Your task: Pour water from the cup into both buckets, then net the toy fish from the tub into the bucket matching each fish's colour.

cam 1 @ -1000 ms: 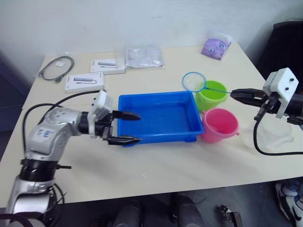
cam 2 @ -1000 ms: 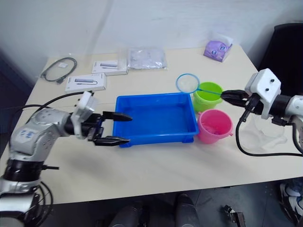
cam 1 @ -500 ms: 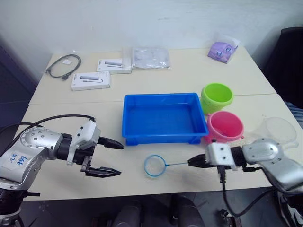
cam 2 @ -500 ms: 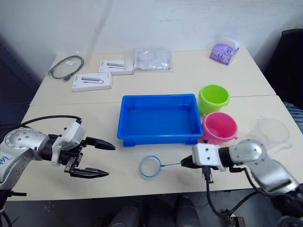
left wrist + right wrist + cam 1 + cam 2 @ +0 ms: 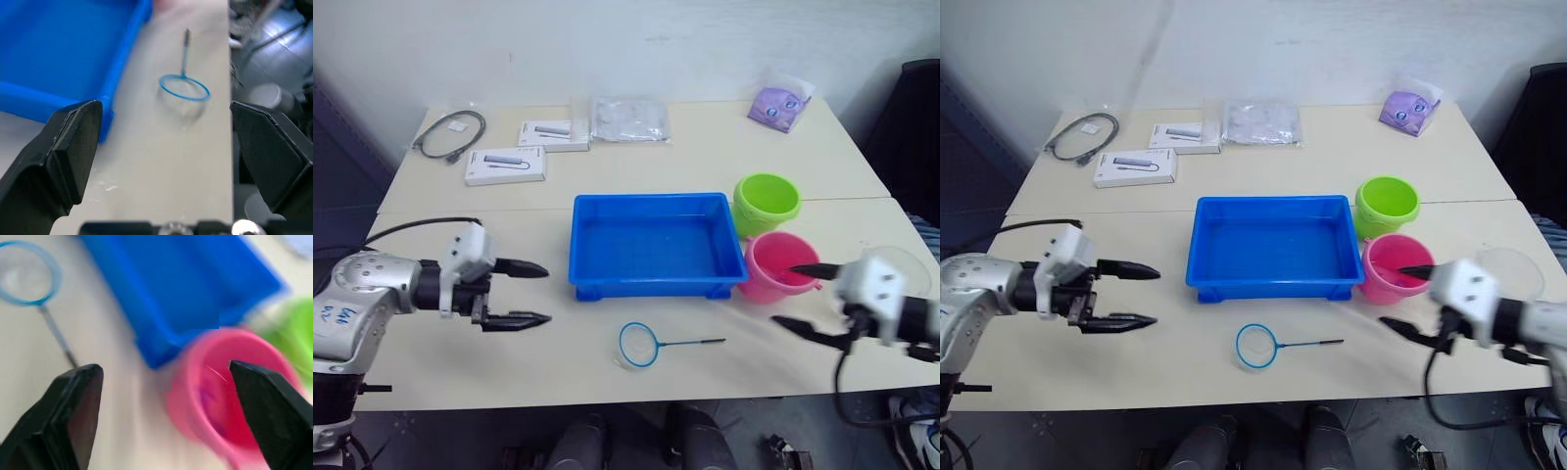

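The small blue-rimmed round mesh net (image 5: 639,344) lies on the tabletop (image 5: 607,372), between both spread, empty sets of fingers, right fingers (image 5: 1408,299) nearer. Regrasping well likely means closing squarely on its thin dark handle (image 5: 1317,344), beside the shallow bright-blue plastic tub (image 5: 656,247).

This looks like an office or lab test space rather than a home. Two plain beige tables (image 5: 636,166) stand pushed together against a bare white wall (image 5: 607,44). Along the far edge lie two white boxed accessories (image 5: 505,165), a coiled grey cable (image 5: 448,133), a clear plastic bag (image 5: 628,118) and a small purple packet (image 5: 776,103). A dark office chair (image 5: 911,127) stands at the right. The toy-like blue tub (image 5: 656,245) and coloured buckets (image 5: 766,203) read as a staged trial set-up.
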### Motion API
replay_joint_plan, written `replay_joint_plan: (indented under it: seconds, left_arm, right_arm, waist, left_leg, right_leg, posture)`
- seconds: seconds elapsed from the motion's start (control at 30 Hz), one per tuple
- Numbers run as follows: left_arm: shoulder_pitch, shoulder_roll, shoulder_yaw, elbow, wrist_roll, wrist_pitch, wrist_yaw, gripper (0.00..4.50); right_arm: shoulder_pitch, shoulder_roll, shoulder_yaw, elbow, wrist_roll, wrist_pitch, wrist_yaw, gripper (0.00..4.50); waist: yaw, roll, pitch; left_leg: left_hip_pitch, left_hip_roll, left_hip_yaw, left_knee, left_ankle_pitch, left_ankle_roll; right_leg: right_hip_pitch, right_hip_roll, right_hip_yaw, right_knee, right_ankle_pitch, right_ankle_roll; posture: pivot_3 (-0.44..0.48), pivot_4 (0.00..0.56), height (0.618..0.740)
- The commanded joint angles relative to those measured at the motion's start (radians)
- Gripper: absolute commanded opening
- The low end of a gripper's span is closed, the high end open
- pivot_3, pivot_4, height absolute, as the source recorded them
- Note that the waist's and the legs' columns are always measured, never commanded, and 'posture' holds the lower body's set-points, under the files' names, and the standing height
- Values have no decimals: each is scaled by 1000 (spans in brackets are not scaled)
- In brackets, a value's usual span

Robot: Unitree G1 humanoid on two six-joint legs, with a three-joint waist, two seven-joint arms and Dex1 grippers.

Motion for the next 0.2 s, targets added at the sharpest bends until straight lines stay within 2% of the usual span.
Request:
replay_joint_plan:
  seconds: [0.03,0.1,0.2]
  left_arm:
    - [-37,-27,36,57,-30,18,25,4500]
    - [-58,-45,33,73,-29,24,35,4500]
    - [-60,-50,-6,74,34,-39,32,4500]
  right_arm:
    - [84,78,-239,-63,129,139,-50,4457]
    - [145,136,-326,-79,160,175,-82,4457]
    - [221,191,-362,-93,154,167,-96,4457]
  waist:
    - [-2,0,0]
    - [-4,0,0]
    - [-9,0,0]
  left_leg:
    - [1,0,1,0,0,0]
    - [1,0,2,-1,0,0]
    - [2,0,2,-1,0,0]
  right_leg:
    - [0,0,0,0,0,0]
    - [0,0,2,1,0,0]
    - [0,0,8,1,0,0]
  posture:
    - [0,150,735]
    - [0,150,735]
    - [0,150,735]
